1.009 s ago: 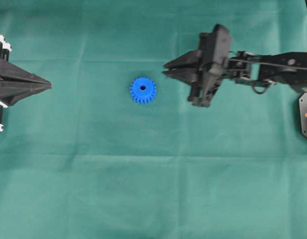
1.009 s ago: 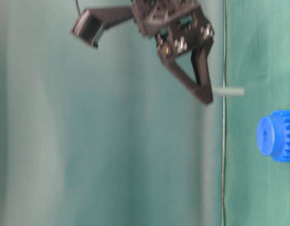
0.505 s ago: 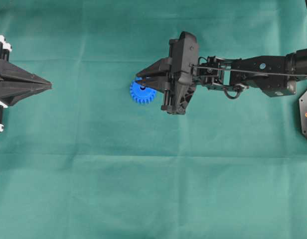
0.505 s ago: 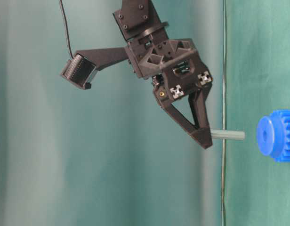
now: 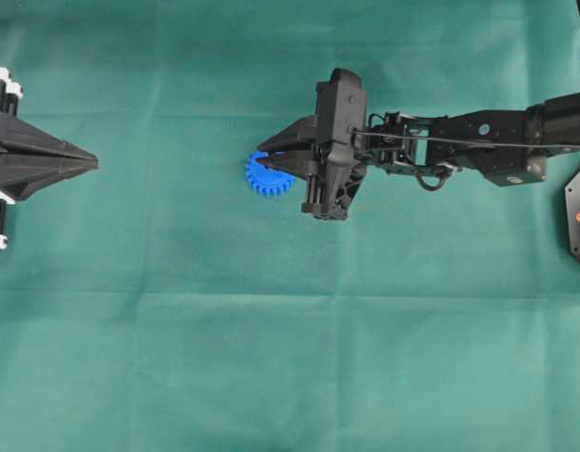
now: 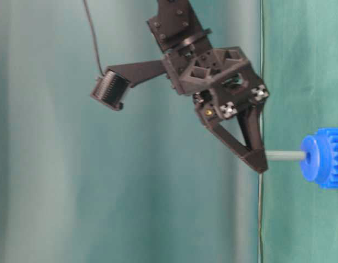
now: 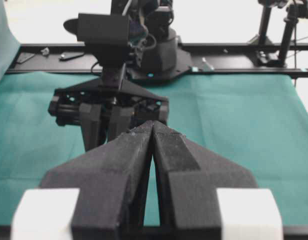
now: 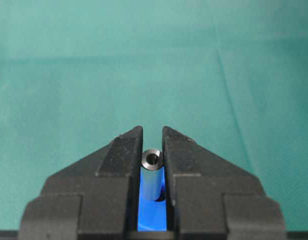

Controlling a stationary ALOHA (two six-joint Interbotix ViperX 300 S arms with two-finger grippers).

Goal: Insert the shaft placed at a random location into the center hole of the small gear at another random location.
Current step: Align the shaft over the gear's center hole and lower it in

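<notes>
The right end effector [image 8: 153, 145] is clamped on the shaft [image 6: 284, 156], gripping it between nearly closed fingers directly over the small gear [image 5: 263, 179], which lies flat on the green-covered counter [image 5: 271, 358]. The shaft's free tip meets the center hole [image 6: 307, 157] in the raised hub. The left end effector [image 7: 153, 126] rests at the counter's far left, fingers pressed together and empty.
</notes>
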